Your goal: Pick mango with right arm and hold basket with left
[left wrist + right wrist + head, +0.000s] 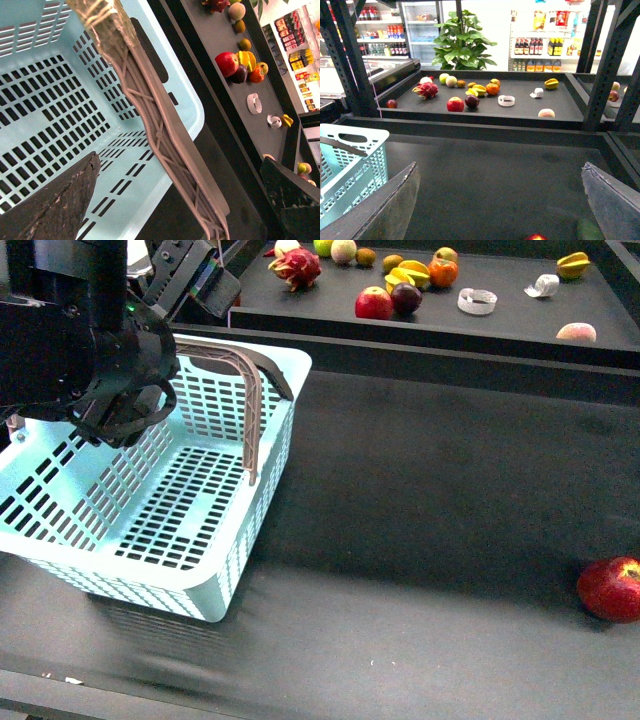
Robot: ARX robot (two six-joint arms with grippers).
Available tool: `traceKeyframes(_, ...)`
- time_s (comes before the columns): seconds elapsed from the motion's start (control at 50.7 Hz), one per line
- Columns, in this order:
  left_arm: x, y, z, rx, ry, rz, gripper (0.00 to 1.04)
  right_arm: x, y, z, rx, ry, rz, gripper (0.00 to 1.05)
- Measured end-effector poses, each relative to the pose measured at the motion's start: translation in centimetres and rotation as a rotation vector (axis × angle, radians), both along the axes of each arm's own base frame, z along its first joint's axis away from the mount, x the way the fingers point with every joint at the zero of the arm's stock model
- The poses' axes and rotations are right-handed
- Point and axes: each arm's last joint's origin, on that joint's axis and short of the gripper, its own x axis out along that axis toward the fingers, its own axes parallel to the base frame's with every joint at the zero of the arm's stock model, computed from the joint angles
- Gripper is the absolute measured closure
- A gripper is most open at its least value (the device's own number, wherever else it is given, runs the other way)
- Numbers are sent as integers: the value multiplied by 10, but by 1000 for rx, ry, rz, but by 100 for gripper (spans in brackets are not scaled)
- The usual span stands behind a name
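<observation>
Starting out, by the look of it: neither half of the task is being done yet. The left gripper (180, 161) is hanging over the basket (215, 580), fingers spread wide, with the raised handle (165, 145) running between them unclamped. The right gripper (500, 170) is hovering wide and empty above the dark table (510, 150). No mango is showing plainly; a dim greenish shape (590, 231) beside the apple (610, 588) may be it.

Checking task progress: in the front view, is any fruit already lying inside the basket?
No, the basket shows only its bare slotted floor, and the red apple lies well outside it.
</observation>
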Motion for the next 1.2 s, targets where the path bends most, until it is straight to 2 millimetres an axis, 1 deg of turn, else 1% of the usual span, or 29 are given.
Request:
traceKeyframes(0.158, 16, -1, -6, -16, 7, 6, 8, 0, 0, 0, 0, 0, 0, 8)
traceKeyframes(0.197, 22, 0, -8, -16, 13, 10, 8, 0, 0, 0, 0, 0, 0, 8)
traceKeyframes(0.315, 32, 2, -13, -14, 26, 22, 8, 0, 0, 0, 0, 0, 0, 8)
traceKeyframes(0.513, 46, 3, -11, -21, 18, 24, 8, 0, 0, 0, 0, 0, 0, 8)
traceKeyframes(0.532, 47, 3, -11, -21, 18, 22, 10, 0, 0, 0, 0, 0, 0, 8)
traceKeyframes(0.572, 50, 2, -11, -23, 16, 20, 21, 0, 0, 0, 0, 0, 0, 8)
traceKeyframes(0.769, 53, 1, -20, -22, 38, 12, 59, 0, 0, 0, 0, 0, 0, 8)
traceKeyframes(0.808, 53, 1, -21, -21, 41, 12, 64, 0, 0, 0, 0, 0, 0, 8)
traceKeyframes(0.868, 53, 1, -21, -25, 41, 12, 75, 0, 0, 0, 0, 0, 0, 8)
traceKeyframes(0.907, 53, 0, -21, -57, 41, 20, 80, 0, 0, 0, 0, 0, 0, 8)
traceKeyframes(0.946, 53, 0, -21, -79, 40, 26, 85, 0, 0, 0, 0, 0, 0, 8)
traceKeyframes(0.966, 53, 0, -21, -80, 41, 25, 87, 0, 0, 0, 0, 0, 0, 8)
traceKeyframes(1.045, 51, -1, -22, -72, 46, 18, 97, 0, 0, 0, 0, 0, 0, 8)
traceKeyframes(1.144, 48, -4, -20, 12, 43, -49, 99, 0, 0, 0, 0, 0, 0, 8)
traceKeyframes(1.203, 42, -5, -17, 39, 39, -70, 99, 0, 0, 0, 0, 0, 0, 8)
